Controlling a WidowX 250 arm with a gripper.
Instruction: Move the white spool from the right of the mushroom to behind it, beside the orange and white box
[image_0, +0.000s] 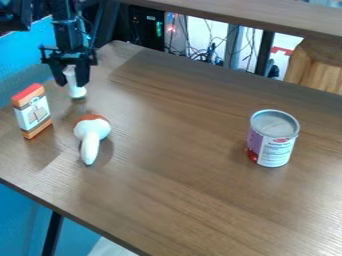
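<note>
At the upper left, my gripper (72, 80) hangs over the table's far left part, its fingers closed around the upper part of a small white object (77, 91). That object leans slightly, its rounded lower end showing below the fingers at or just above the tabletop. To its lower left stands an orange and white box (33, 112) with a red top. Below and to the right of the gripper lies a white bulb-shaped item (91, 136) with an orange-brown end, its narrow tip toward the front edge.
A metal can (272, 139) with a purple and white label stands upright on the right side of the brown table (180, 190). Behind the table's far edge are cables and a wooden shelf (267, 17). The near left edge drops off toward a blue surface.
</note>
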